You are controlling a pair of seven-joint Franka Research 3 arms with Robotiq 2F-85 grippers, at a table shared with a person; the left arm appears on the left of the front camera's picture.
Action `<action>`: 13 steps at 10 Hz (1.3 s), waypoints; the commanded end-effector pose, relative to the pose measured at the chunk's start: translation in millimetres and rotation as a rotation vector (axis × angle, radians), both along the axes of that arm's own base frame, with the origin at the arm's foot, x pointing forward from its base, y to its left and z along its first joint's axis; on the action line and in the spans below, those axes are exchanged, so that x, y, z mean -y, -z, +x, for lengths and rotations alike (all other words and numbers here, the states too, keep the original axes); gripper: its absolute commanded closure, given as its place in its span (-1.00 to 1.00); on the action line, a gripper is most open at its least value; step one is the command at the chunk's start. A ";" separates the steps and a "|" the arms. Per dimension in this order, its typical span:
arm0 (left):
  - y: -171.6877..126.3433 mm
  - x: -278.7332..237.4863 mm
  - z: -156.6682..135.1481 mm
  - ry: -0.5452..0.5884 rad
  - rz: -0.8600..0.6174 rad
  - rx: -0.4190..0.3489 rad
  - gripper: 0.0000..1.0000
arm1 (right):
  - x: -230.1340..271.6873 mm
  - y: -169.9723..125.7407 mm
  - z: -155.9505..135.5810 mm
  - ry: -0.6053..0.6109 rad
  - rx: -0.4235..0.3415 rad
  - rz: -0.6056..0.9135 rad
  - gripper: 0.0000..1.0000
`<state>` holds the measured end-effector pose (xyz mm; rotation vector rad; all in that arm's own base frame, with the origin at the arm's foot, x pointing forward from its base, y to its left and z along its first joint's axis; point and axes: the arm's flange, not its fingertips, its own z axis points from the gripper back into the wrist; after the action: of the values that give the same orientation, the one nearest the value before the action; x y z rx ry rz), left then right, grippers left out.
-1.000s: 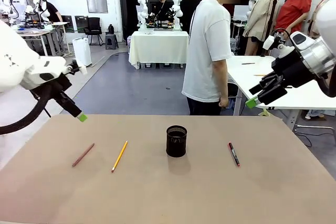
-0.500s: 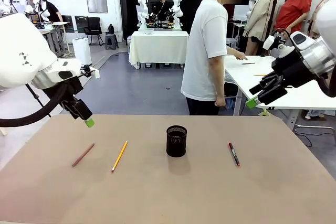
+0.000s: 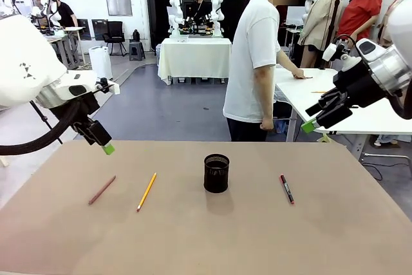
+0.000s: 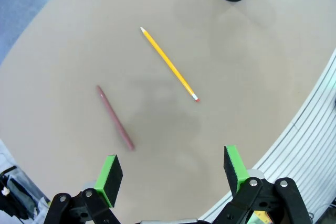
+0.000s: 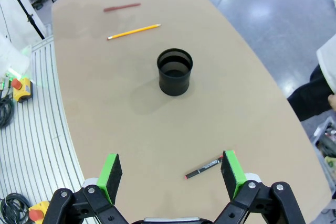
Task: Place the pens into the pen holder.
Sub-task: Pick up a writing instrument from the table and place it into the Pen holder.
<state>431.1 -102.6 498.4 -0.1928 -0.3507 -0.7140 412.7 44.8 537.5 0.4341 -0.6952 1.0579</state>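
Three pens lie flat on the tan table [image 3: 212, 236]: a reddish-brown pencil [image 3: 102, 190] at the left, a yellow pencil [image 3: 147, 191] beside it, and a black marker with red ends [image 3: 286, 189] at the right. Between the yellow pencil and the marker stands the black mesh pen holder [image 3: 216, 173], upright. My left gripper [image 3: 106, 148] hangs open above the table's far left, over the reddish-brown pencil [image 4: 115, 118] and the yellow pencil [image 4: 169, 64]. Off the far right corner, high up, my right gripper [image 3: 309, 125] is open, looking down on the holder [image 5: 175, 72] and the marker [image 5: 203, 168].
A person in a white shirt [image 3: 251, 62] stands just beyond the table's far edge, one hand on a white side table [image 3: 309, 94] at the right. The near half of the tan table is bare.
My left arm has swung in to the right and a little lower, toward the table's far left edge. The right arm has stayed put. The person has reached a hand onto the side table.
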 end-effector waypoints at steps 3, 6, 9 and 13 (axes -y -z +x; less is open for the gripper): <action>14.6 74.4 27.2 -0.340 0.082 -0.193 -1.00 | -1.3 -1.7 0.8 0.007 -0.006 0.012 -1.00; 49.9 117.3 53.1 -0.455 0.099 -0.226 -1.00 | -1.3 -1.7 0.8 0.007 -0.006 0.012 -1.00; 107.8 145.7 84.0 -0.487 0.224 -0.189 -1.00 | -1.3 -1.7 0.8 0.007 -0.006 0.012 -1.00; 144.4 157.8 98.5 -0.460 0.247 -0.170 -1.00 | -1.3 -1.7 0.8 0.007 -0.006 0.012 -1.00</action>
<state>522.7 -258.7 352.1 0.0588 -0.1165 -0.3024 412.6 45.1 537.3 0.4327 -0.6938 1.0584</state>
